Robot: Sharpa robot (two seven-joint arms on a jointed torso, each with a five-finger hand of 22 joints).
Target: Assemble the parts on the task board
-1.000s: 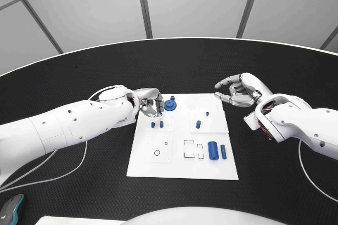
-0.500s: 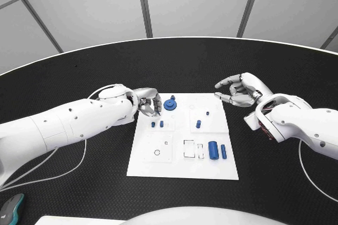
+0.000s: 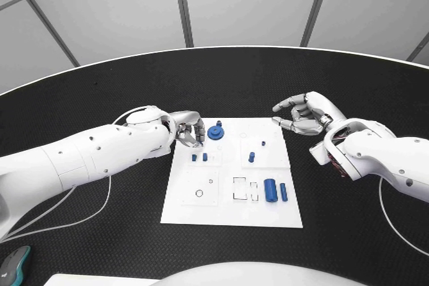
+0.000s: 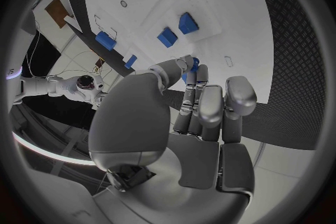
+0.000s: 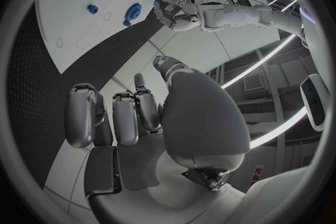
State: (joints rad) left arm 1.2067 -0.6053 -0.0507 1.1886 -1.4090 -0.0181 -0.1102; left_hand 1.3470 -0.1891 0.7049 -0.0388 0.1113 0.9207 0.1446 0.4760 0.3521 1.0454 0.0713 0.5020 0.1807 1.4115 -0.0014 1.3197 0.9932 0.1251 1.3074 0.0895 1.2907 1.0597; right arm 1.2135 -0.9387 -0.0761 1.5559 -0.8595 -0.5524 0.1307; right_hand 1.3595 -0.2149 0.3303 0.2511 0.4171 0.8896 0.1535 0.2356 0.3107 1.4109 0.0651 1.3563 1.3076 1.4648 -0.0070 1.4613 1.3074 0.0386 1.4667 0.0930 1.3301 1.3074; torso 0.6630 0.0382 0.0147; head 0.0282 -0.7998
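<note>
While the task board (image 3: 230, 199) lies in the middle of the black table (image 3: 89, 93), most of the work seems not yet done. At the left, the left hand (image 3: 188, 129) is at the far left corner of the board, with its fingers curled in close to a round blue part (image 3: 217, 134) that looks like a gear or a knob. From the head view and the left wrist view I cannot tell if the fingers really pinch this part or only touch it. A little nearer to the robot, two short blue pegs (image 3: 200, 157) stand on the board, and another small blue peg (image 3: 252, 156) stands further right, with a tiny blue piece (image 3: 264, 143) beyond it. In the near half, the round holes (image 3: 200, 193) and the rectangular slots (image 3: 240, 188) look empty, so I judge these places wait for parts. Beside them a thick blue cylinder (image 3: 270, 190) and a thinner blue pin (image 3: 283, 192) lie flat, not inserted. At the right, the right hand (image 3: 302, 115) hovers over the table just off the far right corner of the board, fingers half curled, holding nothing.
</note>
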